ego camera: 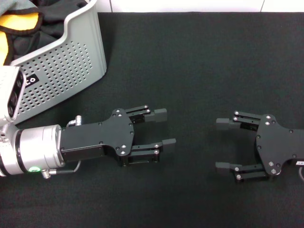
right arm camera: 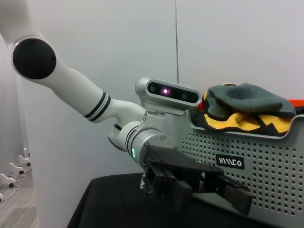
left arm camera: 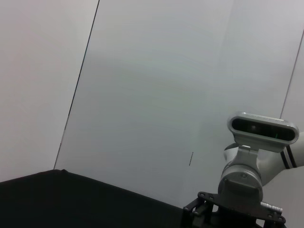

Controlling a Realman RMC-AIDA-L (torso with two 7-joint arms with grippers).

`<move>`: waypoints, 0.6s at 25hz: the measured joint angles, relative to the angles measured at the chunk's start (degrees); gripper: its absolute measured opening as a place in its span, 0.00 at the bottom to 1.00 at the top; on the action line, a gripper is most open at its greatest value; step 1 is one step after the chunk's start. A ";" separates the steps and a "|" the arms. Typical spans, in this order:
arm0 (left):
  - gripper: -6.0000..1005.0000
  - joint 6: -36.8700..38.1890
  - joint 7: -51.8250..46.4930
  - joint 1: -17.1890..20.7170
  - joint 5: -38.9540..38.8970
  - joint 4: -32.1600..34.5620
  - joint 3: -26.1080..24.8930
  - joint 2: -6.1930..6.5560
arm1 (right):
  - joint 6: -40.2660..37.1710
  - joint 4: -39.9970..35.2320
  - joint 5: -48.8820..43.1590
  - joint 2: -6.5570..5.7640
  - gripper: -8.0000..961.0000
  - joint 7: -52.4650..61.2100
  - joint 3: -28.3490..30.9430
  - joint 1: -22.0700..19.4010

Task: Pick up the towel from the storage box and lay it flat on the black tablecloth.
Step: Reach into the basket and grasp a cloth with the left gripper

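The black tablecloth covers the whole work surface, and the storage box stands on its far left corner as the head camera sees it. Everything else is best placed from that box. The towel lies bunched inside it, yellow face and black trim showing at the rim; the right wrist view shows its grey side heaped above the wall. A darker cloth lies in the box behind it.

The left gripper hovers low over the tablecloth just in front of the box, fingers apart and empty, pointing away from the box toward the robot's right. The towel therefore lies behind and to the left of those fingers, farther from the robot. The right gripper sits well apart from the box, fingers likewise spread and holding nothing, facing the left one.

The left arm is clearly nearer, so it likely has to turn back and rise over the rim to reach in.
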 joint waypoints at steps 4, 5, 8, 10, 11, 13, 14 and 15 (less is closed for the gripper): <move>0.77 0.00 -0.04 -0.04 0.07 0.00 0.00 0.04 | -0.01 0.00 0.09 0.00 0.89 0.00 0.00 -0.08; 0.77 -0.01 -0.06 -0.10 0.08 0.00 0.00 0.04 | -0.01 0.00 0.10 0.00 0.89 0.00 0.00 -0.09; 0.77 -0.05 -0.13 -0.23 0.10 0.00 0.09 0.04 | -0.01 -0.01 0.11 0.00 0.89 0.00 0.00 -0.12; 0.77 -0.06 -0.18 -0.27 0.10 0.00 0.13 0.03 | -0.01 -0.01 0.12 0.00 0.89 0.00 0.00 -0.13; 0.77 -0.07 -0.20 -0.30 0.10 0.00 0.12 0.03 | -0.01 0.00 0.12 0.00 0.89 -0.02 0.00 -0.13; 0.77 -0.07 -0.11 -0.24 -0.04 0.00 -0.02 0.02 | -0.05 0.07 0.13 0.00 0.89 -0.05 0.18 -0.13; 0.77 -0.07 -0.11 -0.24 -0.04 0.00 -0.02 0.02 | -0.09 0.10 0.14 0.00 0.89 -0.06 0.50 -0.13; 0.77 0.06 0.15 0.05 -0.88 0.01 -0.81 -0.02 | -0.10 0.12 0.14 0.00 0.89 -0.07 0.73 -0.13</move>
